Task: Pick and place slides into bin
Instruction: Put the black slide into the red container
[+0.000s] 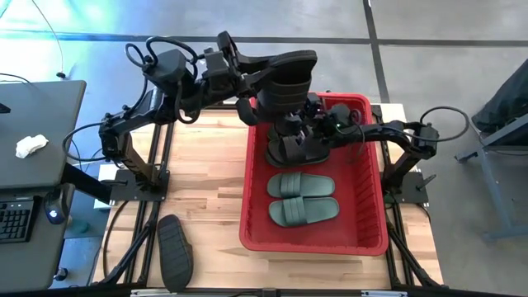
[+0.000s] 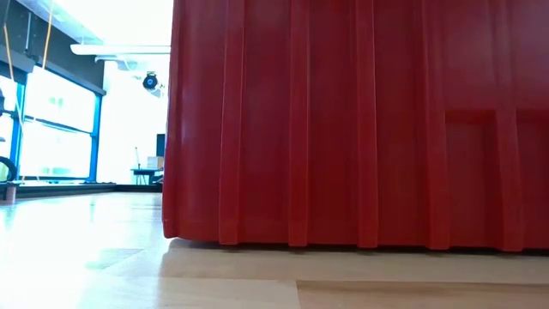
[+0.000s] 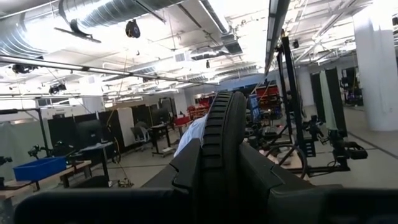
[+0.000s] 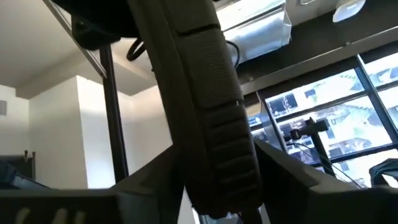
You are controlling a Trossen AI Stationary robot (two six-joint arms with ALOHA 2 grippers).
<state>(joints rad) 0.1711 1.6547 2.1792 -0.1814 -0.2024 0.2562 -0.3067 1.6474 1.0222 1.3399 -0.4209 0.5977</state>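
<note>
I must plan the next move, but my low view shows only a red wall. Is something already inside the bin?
Observer: Yes. Two green sandals lie flat, side by side, in the bin.
Operator: Thank you. Does the left arm hold something now?
Observer: The left tool is shut on a black sandal, held on edge above the bin's far left corner.
Operator: And where is the right arm?
Observer: The right tool is over the bin's far end, to the right of that black sandal.
</note>
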